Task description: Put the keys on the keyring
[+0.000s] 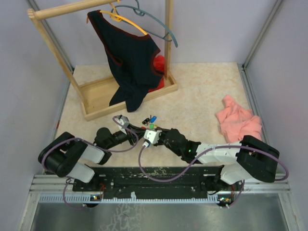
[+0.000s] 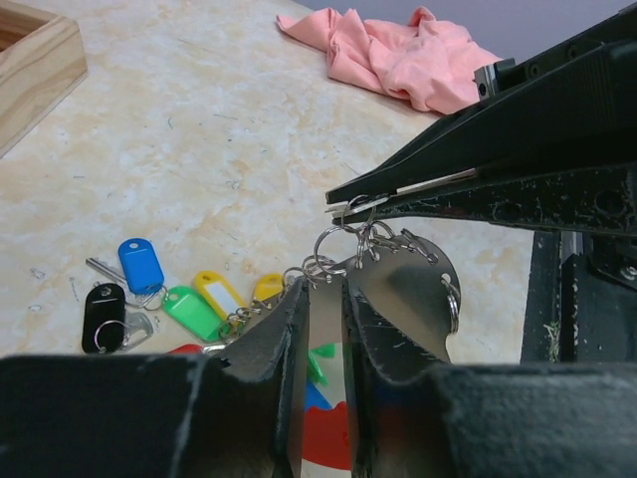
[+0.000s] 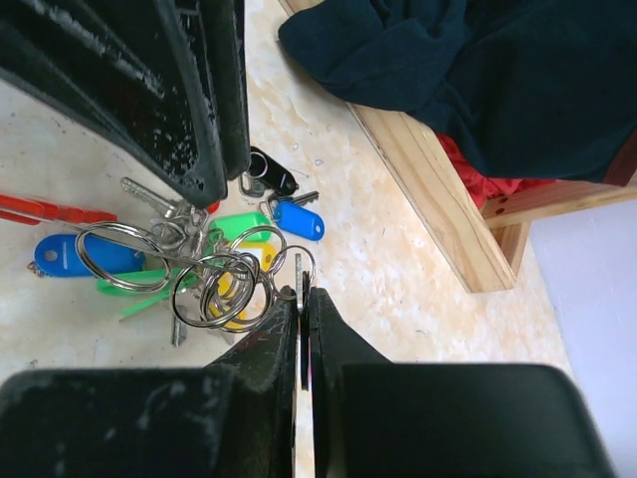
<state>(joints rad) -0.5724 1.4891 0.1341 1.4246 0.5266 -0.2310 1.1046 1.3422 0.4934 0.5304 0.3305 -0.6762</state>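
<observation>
Jaws of right arm tight on wire ring [image 2: 360, 221]

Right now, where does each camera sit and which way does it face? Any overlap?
Top: above and behind the arm bases, looking down the table toward the wooden rack; left arm and right arm show whole.
Left wrist: on the left gripper, facing the pink cloth; own fingers at bottom, the right gripper crossing the frame.
Right wrist: on the right gripper, facing the rack's base; own fingers at bottom, left gripper above them.
Shared: both wrist views see the coloured key tags and each other's gripper.
</observation>
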